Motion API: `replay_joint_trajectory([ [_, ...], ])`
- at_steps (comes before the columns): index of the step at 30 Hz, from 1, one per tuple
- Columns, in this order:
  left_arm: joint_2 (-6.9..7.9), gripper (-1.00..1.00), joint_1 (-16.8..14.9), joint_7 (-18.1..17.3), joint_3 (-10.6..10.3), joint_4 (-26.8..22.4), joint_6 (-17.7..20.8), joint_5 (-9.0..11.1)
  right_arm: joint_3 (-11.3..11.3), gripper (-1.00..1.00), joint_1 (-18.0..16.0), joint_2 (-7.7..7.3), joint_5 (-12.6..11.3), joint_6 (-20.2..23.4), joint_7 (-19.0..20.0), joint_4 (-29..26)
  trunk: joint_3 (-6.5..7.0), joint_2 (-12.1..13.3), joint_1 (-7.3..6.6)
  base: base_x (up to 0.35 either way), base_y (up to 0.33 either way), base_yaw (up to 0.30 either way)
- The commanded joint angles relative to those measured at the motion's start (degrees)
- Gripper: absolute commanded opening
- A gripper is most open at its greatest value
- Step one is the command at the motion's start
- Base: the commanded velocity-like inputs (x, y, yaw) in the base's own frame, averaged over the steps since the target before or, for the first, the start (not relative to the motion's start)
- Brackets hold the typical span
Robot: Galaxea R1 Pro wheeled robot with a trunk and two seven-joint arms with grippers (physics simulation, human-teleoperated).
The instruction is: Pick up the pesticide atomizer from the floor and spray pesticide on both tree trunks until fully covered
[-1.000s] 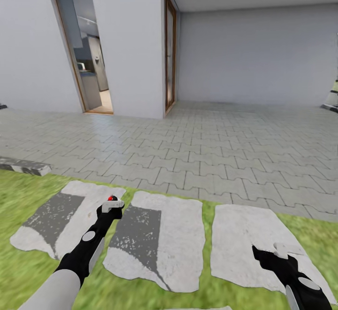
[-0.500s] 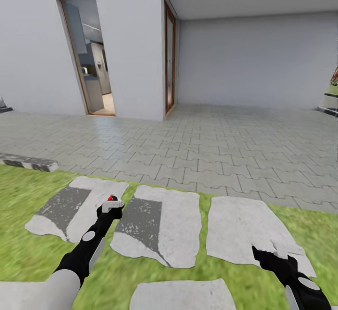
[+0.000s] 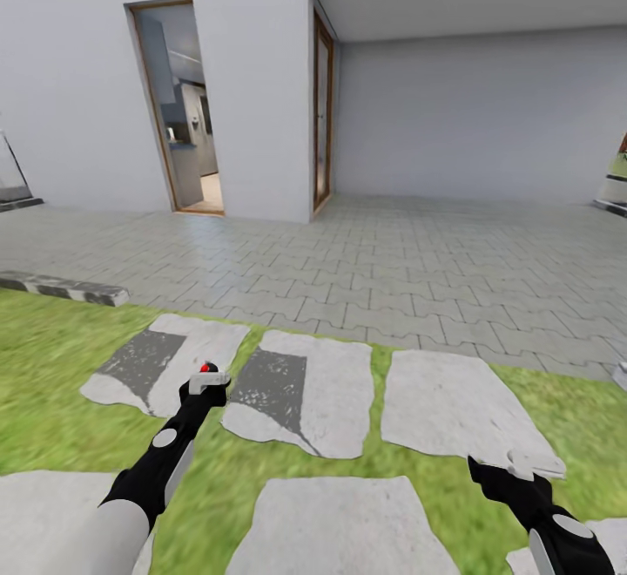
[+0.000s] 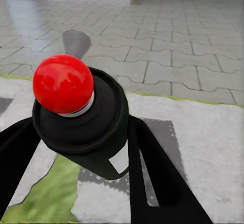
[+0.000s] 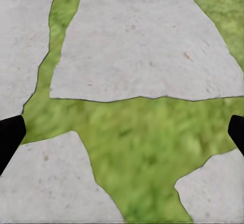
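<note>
Atomizer (image 4: pixel 81 127), red tip (image 3: pixel 206 368) up, clamped between the black fingers (image 4: pixel 152 178) of the left gripper (image 3: pixel 205 381), held over the pale stepping stones (image 3: pixel 305 392). Right gripper (image 3: pixel 509 475) spread wide and holding nothing, low above grass and stones. Beyond, grey paving (image 3: pixel 418 270), white house wall (image 3: pixel 252 78), open doorway (image 3: pixel 183 113)

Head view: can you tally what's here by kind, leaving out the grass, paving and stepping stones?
End effectors: 2, the left end effector and the right end effector
Pesticide atomizer: 1, in the left one
Wood-framed doorways: 2, the open doorway and the side door
Total: 5
</note>
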Motion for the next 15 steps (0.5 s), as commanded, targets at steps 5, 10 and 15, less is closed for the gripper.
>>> replay_joint_trajectory([
  [5, -0.06, -1.0, -0.05, -0.48, 0.4, 0.05, -0.18, -0.36, -0.06, 1.0, -0.01, 0.0, -0.13, 0.3, 0.1, -0.1, 0.08, -0.03, -0.05, -0.335, 0.0, 0.247],
  [10, -0.06, -1.0, -0.05, -0.48, 0.4, 0.05, -0.2, -0.36, -0.06, 1.0, -0.01, 0.0, -0.13, 0.3, 0.1, -0.16, 0.24, -0.03, -0.05, -0.331, 0.0, 0.263],
  [15, -0.06, -1.0, -0.05, -0.48, 0.4, 0.05, -0.17, -0.36, -0.06, 1.0, -0.01, 0.0, -0.12, 0.3, 0.1, -0.17, 0.44, -0.03, -0.05, -0.257, 0.0, 0.262],
])
